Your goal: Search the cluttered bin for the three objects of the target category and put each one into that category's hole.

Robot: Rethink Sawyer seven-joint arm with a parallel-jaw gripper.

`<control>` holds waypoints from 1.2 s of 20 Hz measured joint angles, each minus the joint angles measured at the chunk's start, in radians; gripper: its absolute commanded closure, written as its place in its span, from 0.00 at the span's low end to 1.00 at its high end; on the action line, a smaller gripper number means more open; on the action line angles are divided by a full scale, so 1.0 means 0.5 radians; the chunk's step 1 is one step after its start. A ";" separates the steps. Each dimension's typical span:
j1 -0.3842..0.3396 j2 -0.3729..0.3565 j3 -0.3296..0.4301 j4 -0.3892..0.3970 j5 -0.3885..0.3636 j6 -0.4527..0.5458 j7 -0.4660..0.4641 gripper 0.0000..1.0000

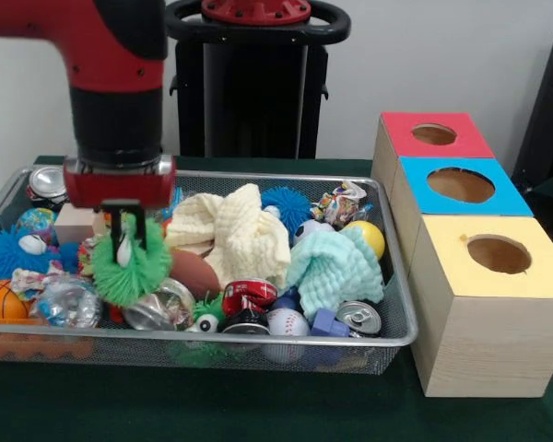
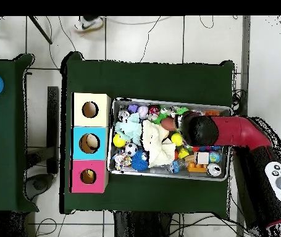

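The bin is a wide silver wire-mesh tray full of mixed objects; it also shows in the overhead view. My gripper hangs over the bin's left part, shut on a green spiky ball held just above the clutter. Three wooden boxes stand to the right of the bin, each with a round hole: red, blue and yellow. In the overhead view my arm covers the gripper.
In the bin lie a cream cloth, a mint cloth, blue spiky balls, a yellow ball, a baseball, a small basketball, a brown football and drink cans.
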 measured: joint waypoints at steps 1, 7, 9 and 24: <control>0.033 -0.059 -0.016 0.024 0.039 0.021 0.000 1.00; 0.186 -0.271 -0.103 0.129 0.191 0.049 0.001 1.00; 0.222 -0.304 -0.125 0.147 0.219 0.050 0.001 1.00; 0.302 -0.362 -0.315 0.296 0.410 0.012 0.001 0.00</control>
